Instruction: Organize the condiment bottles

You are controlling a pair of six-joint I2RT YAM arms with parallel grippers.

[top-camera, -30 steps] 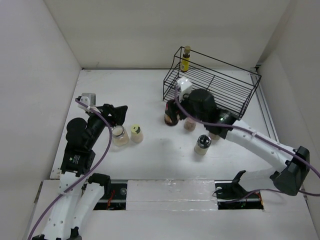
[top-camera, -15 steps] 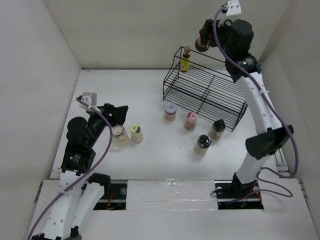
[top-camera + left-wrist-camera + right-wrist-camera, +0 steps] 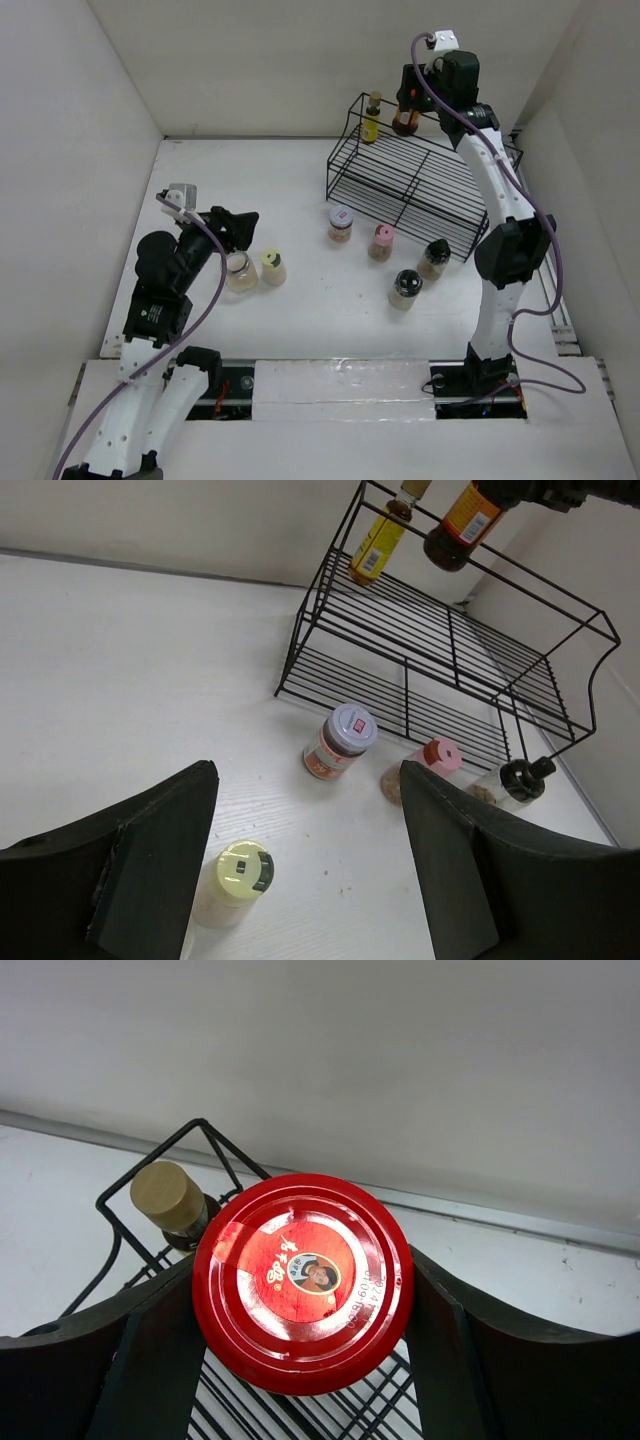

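Observation:
My right gripper [image 3: 406,100] is shut on a red-capped jar [image 3: 303,1280] of dark sauce and holds it over the back of the black wire rack [image 3: 420,185]. The jar hangs right next to a yellow bottle with a brown cap [image 3: 372,118] standing in the rack, and both show in the left wrist view, the jar [image 3: 462,520] and the yellow bottle [image 3: 375,545]. My left gripper [image 3: 310,880] is open and empty above a pale-yellow-capped bottle [image 3: 240,875]. A bluish-white-capped jar [image 3: 340,224], a pink-capped bottle [image 3: 381,241] and two black-capped bottles [image 3: 436,258] [image 3: 405,288] stand on the table.
A clear jar with beige contents [image 3: 240,271] stands beside the pale-yellow-capped bottle, under my left fingers. White walls close in the table on the left, back and right. The rack sits at the back right.
My right arm swung up from the table to the back of the rack with the red-capped jar, then lowered it beside the yellow bottle. The left arm has barely moved.

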